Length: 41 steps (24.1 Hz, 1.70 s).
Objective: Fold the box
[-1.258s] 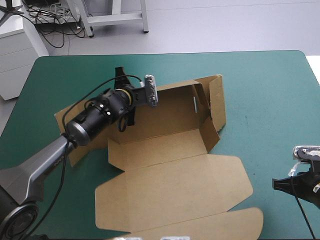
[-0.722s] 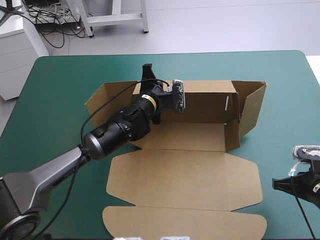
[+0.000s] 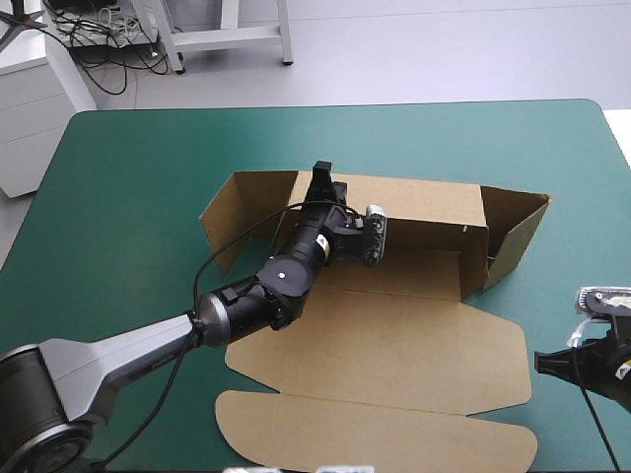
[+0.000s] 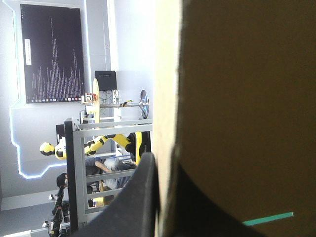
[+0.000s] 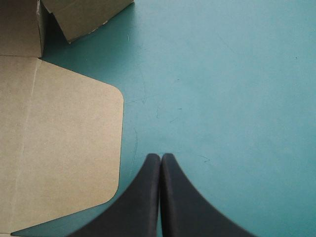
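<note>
The brown box (image 3: 394,335) lies mid-table as an open tray, rear wall (image 3: 424,202) upright and lid flat toward the near edge. My left gripper (image 3: 320,187) is at the top of that rear wall, near its left end, shut on the box. In the left wrist view the board's edge (image 4: 168,98) runs between the black fingers (image 4: 133,202). The right side flap (image 3: 518,232) angles outward. My right gripper (image 3: 552,363) rests shut near the table's right front, just beyond the lid's rounded corner (image 5: 111,98), holding nothing.
Bare teal-green cover (image 3: 572,168) surrounds the box on the right, left and far sides. The lid's front flap (image 3: 375,439) reaches close to the table's near edge. A corner of the box's side wall (image 5: 84,15) lies ahead of the right gripper.
The left gripper has swung the box around and carried it rightward; the rear wall now stands straight along the table. The right gripper has stayed put.
</note>
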Available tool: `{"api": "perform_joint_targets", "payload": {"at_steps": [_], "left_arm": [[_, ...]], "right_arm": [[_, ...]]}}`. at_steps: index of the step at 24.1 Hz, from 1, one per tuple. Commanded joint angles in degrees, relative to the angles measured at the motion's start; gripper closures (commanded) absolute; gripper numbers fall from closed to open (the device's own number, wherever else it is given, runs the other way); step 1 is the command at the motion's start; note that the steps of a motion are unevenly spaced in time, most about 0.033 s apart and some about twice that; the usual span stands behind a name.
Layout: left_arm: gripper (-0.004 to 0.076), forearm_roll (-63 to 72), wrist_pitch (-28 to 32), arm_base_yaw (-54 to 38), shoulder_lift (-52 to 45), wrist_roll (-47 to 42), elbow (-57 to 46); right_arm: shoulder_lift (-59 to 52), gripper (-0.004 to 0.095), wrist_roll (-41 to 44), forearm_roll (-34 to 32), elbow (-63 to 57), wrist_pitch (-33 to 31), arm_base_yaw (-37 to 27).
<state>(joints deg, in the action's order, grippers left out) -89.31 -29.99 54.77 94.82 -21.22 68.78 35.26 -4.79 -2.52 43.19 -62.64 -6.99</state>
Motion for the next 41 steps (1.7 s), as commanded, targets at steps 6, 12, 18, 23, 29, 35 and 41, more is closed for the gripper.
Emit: {"api": "perform_joint_targets", "payload": {"at_steps": [6, 12, 18, 23, 29, 35, 41], "left_arm": [[0.0734, -2.38, -0.62, 0.36, -2.11, -1.47, 1.02], [0.0734, -2.13, -0.48, 0.36, -2.11, -2.80, 1.02], [0.0734, -2.13, -0.48, 0.36, -2.11, -2.80, 1.02], [0.0734, -2.13, -0.40, 0.36, -2.11, -2.80, 1.02], [0.0734, -2.13, -0.40, 0.36, -2.11, -2.80, 1.02], [0.0734, -2.13, 0.12, 0.36, -2.11, -2.80, 1.02], [0.0734, -2.13, 0.12, 0.36, -2.11, -2.80, 1.02]], "right_arm": [[0.36, 0.0920, -2.78, -0.32, 1.30, 4.04, -0.47], [0.36, 0.0718, 0.47, 0.48, 0.10, 4.06, -0.47], [0.36, 0.0342, -1.03, 0.73, -4.35, 8.83, -0.47], [0.36, 0.0194, -0.59, 1.79, -10.00, 16.66, -0.47], [0.36, 0.0195, 3.12, 7.15, -8.08, 14.11, -0.47], [4.05, 0.0213, 3.12, 7.05, 10.26, 16.08, -0.47], [14.90, 0.0217, 5.77, 7.09, 22.80, 16.08, -0.47]]}}
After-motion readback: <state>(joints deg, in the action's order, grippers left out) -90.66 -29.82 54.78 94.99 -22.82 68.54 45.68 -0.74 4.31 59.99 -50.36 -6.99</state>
